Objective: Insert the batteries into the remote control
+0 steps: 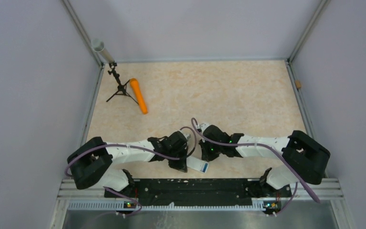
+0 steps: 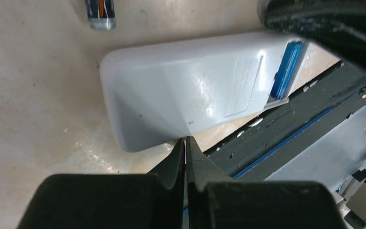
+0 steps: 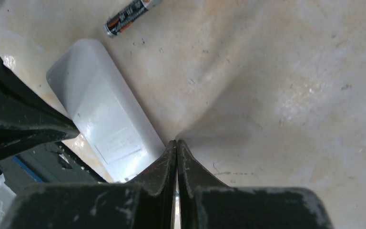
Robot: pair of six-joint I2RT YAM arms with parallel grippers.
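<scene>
1. Left pincer [image 2: 186, 144], bottom centre of left-wrist view: jaws pressed together, nothing between them. Tips sit at the remote's lower long edge; contact can't be told.
2. Dark battery [image 2: 100, 12], top left of the same view: lies loose on the table [image 2: 38, 95], apart from the remote. Prob. light, rigid and smooth, so apt to roll. Best pinched across mid-barrel.
3. Remote [image 2: 181, 95], centre frame: white back up, flat on the table, just beside the dark rail [image 2: 314, 102] at lower right. Glossy hard plastic, prob. light and slippery, so likely to skate if nudged. Safest hold looks to be across the long sides at mid-body, clear of the recess.
4. Blue battery [image 2: 286, 69], right of frame: shows in the open recess at the remote's end. Whether it is fully seated can't be told.
5. Right pincer [image 3: 177, 144], bottom centre of right-wrist view: jaws together, empty, tips just beside the remote's edge.
</scene>
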